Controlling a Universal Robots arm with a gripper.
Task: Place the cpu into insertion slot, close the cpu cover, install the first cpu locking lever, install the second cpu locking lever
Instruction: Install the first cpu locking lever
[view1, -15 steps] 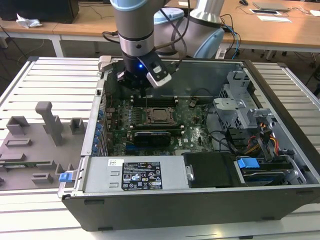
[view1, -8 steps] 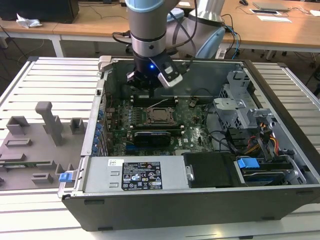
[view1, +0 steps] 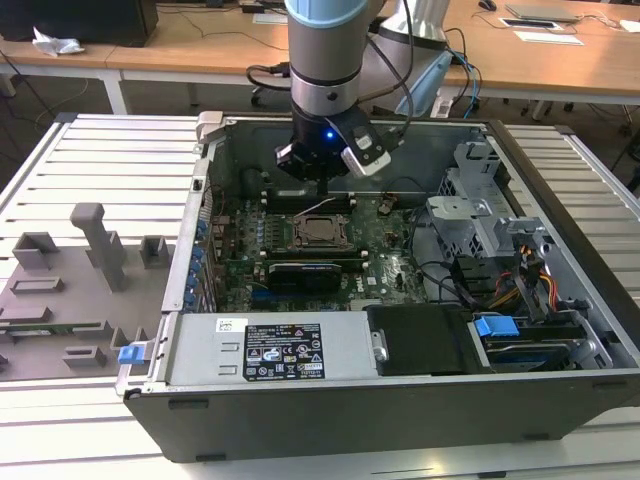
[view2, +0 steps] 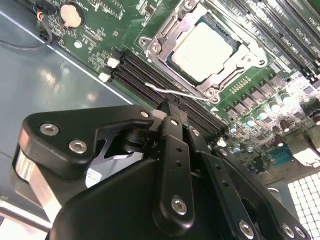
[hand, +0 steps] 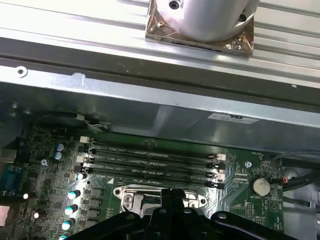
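Exterior view: a slatted worktop (view1: 90, 160) carries an open computer case (view1: 300, 400) with the green motherboard (view1: 390, 270) lying flat inside. The end effector (view1: 322, 183) hangs low over the board, just on the far side of the insertion slot (view1: 298, 232). Its fingers are drawn together and grip nothing that shows. In the second wrist view the cpu cover (view2: 240, 59) lies down around the cpu (view2: 202, 50), which sits silver face up in the socket. A thin wire lever (view2: 172, 91) runs just beside the fingertips.
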